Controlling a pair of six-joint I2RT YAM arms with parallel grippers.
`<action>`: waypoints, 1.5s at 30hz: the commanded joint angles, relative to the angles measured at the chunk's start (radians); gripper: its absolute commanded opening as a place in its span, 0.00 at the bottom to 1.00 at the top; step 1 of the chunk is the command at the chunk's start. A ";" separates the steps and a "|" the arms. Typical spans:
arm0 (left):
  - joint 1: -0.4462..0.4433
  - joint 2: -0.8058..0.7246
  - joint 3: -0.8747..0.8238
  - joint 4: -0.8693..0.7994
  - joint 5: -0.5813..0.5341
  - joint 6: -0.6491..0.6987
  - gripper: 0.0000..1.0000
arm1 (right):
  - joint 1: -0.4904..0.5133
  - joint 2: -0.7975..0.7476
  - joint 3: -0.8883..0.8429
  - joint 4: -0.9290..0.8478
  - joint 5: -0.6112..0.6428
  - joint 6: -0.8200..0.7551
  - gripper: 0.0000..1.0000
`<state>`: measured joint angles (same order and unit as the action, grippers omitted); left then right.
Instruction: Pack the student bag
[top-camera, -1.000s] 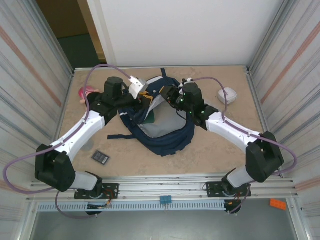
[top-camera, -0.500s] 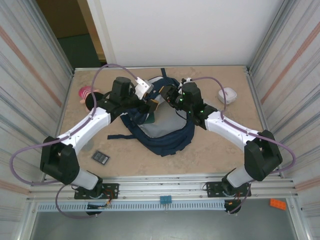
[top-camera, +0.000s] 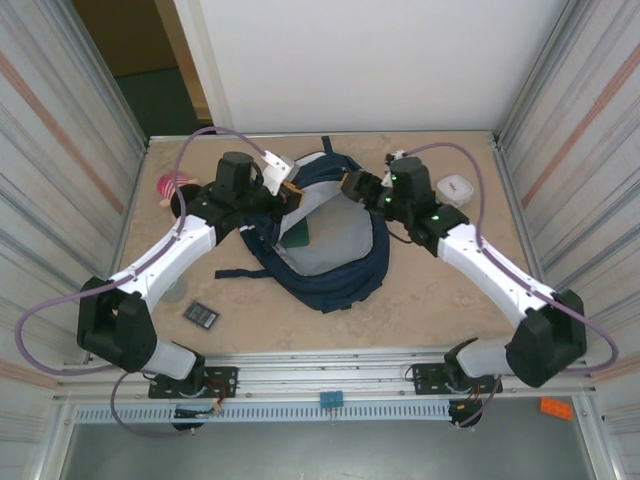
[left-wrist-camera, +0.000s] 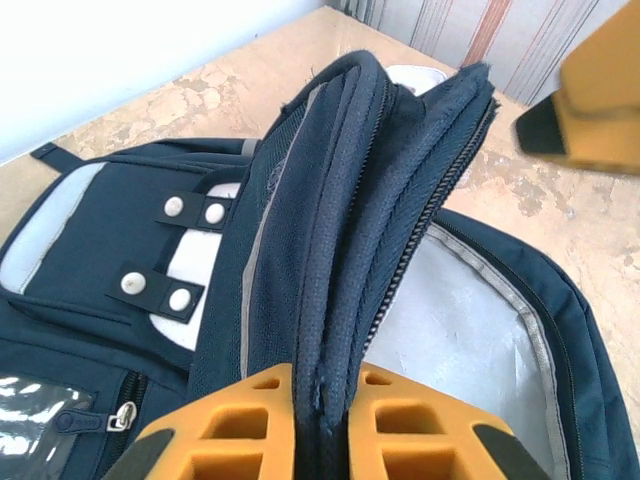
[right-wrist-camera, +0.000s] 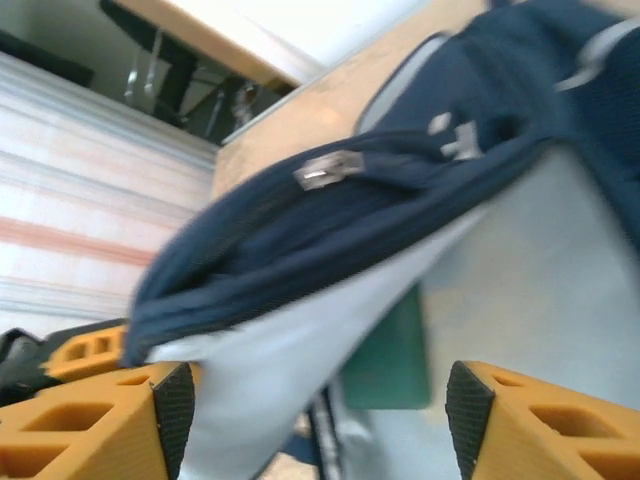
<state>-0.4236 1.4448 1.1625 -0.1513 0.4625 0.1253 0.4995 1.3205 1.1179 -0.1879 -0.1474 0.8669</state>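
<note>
Student bag (top-camera: 338, 292) lies open mid-table, one edge of its mouth pinched by the left gripper (top-camera: 290, 192).

The navy bag lies on the table (top-camera: 440, 300) with its pale grey lining (top-camera: 345, 238) facing up. At the bag's far-left rim, the left gripper's (left-wrist-camera: 320, 400) orange fingers are clamped narrowly on the folded zipper edge and hold it raised. The right gripper (top-camera: 352, 185) sits at the bag's far-right rim with its jaws spread wide (right-wrist-camera: 310, 400); the lifted flap passes in front of them, ungripped. A flat green item (top-camera: 301, 232) lies inside the bag. A pink toy (top-camera: 172, 187) lies left of the bag, a white object (top-camera: 458, 188) to its right, and a small dark flat object (top-camera: 201, 314) on its near-left.
</note>
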 joint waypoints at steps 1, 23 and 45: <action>0.034 -0.053 0.009 0.036 0.087 -0.026 0.03 | -0.093 -0.066 0.021 -0.252 -0.059 -0.203 0.72; 0.052 -0.052 0.062 -0.031 0.208 -0.024 0.04 | -0.409 0.371 0.269 -0.592 0.057 -0.842 0.85; 0.069 -0.080 0.075 -0.056 0.113 -0.071 0.05 | -0.426 0.810 0.550 -0.602 0.139 -1.063 0.85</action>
<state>-0.3676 1.4227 1.1912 -0.2352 0.5873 0.0849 0.0826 2.1181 1.6306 -0.7475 -0.0002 -0.1677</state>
